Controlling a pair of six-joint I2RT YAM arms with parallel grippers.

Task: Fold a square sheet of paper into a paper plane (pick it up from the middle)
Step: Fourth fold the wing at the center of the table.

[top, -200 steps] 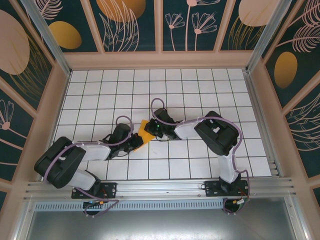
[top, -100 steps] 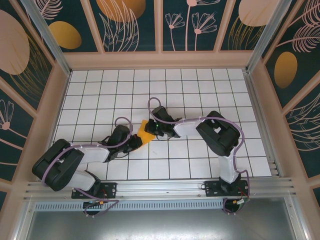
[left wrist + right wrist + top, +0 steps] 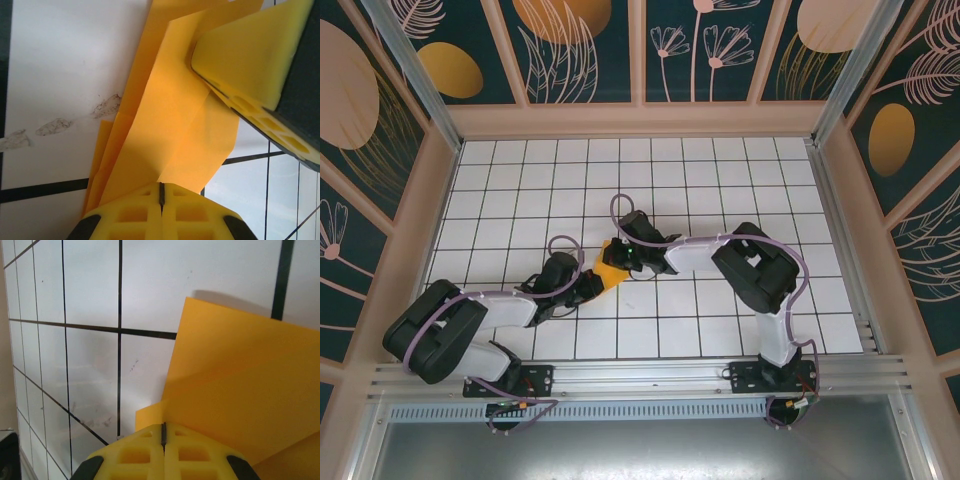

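Middle of the white black-gridded table [image 3: 720, 170], and both arms meet over the thin orange-yellow square sheet of paper [image 3: 611, 268], folded into a smaller, creased, angular shape. The left gripper [image 3: 592, 285] comes in from the near left, its yellow foam pads pressed tight together with the layered paper [image 3: 175, 125] pinched in the seam at its tip [image 3: 161, 192]. The right gripper [image 3: 620, 262] reaches from the right, its pads [image 3: 250, 65] likewise together and clamped on the sheet's far edge [image 3: 240, 390], which lifts just off the tiles by its tip [image 3: 163, 432].
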